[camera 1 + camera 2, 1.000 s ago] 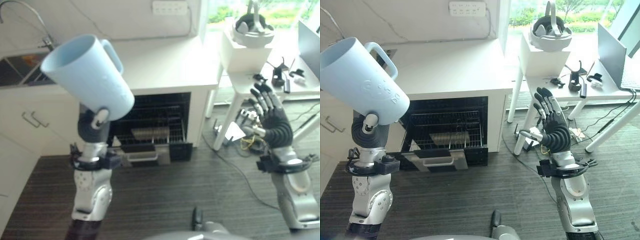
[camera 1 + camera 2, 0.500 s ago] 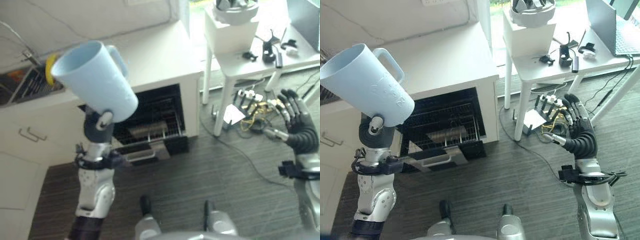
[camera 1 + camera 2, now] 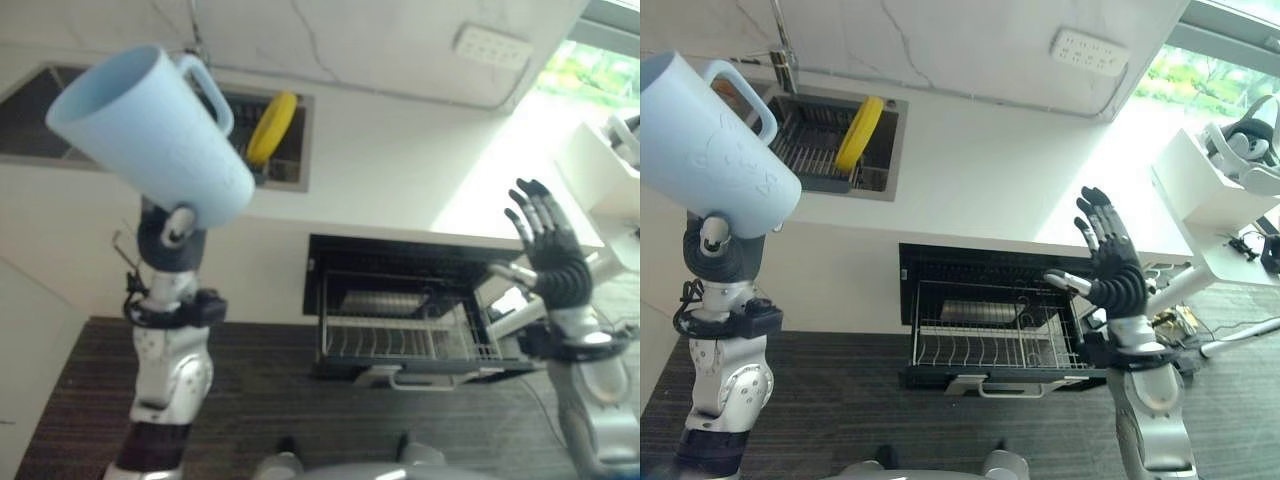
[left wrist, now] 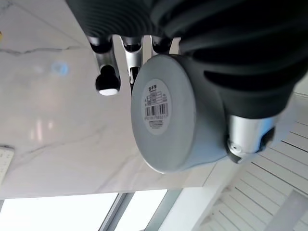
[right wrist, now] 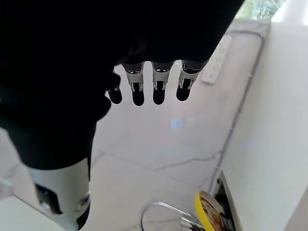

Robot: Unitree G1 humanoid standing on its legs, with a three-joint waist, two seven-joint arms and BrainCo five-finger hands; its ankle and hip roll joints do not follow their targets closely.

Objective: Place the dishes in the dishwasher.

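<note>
White counter [image 3: 980,170] runs across the far side, a sink [image 3: 815,140] at its left holding a yellow plate [image 3: 858,132], and the dishwasher [image 3: 990,330] below stands open with its rack [image 3: 995,345] pulled out over dark flooring. Since a second ago the whole view has swung left, bringing sink and plate in; that is the camera, not the things. Left hand [image 4: 144,29] stays clamped on the blue mug [image 3: 150,135], raised high and well apart from the rack. Right hand [image 3: 1110,260] remains up, fingers spread, empty. Loading is not yet begun.
</note>
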